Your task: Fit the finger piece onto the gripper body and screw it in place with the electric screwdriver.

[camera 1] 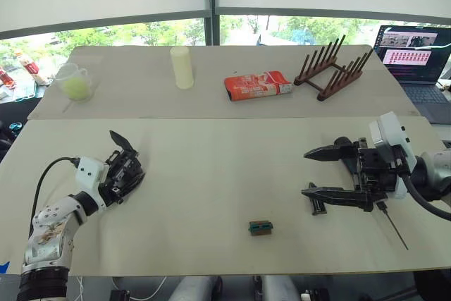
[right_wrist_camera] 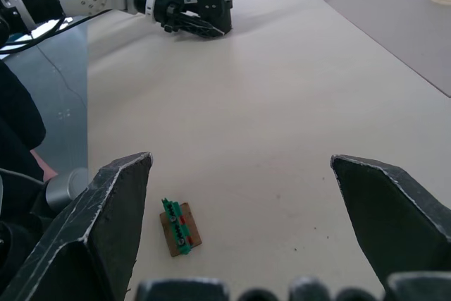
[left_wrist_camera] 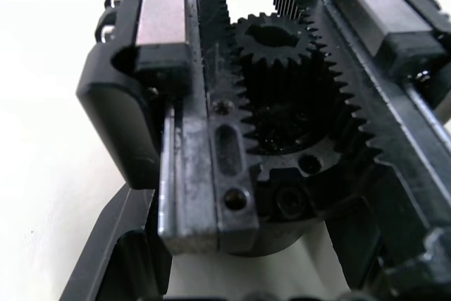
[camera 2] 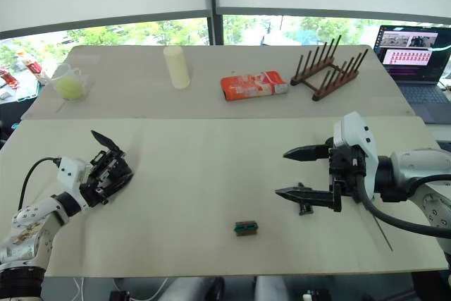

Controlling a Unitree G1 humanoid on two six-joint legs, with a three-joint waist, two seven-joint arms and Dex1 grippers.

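Nothing is fitted yet, by the look of it: the gripper body (camera 1: 125,173) is grasped by the left gripper (camera 1: 121,174), well left of the green block (camera 1: 260,227), while the right gripper (camera 2: 296,173) hangs released, empty.

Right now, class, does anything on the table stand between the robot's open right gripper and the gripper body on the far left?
Nothing visible does. Bare table runs from the right gripper across to the gripper body. The small green-and-black block lies nearer the front edge, off that line.
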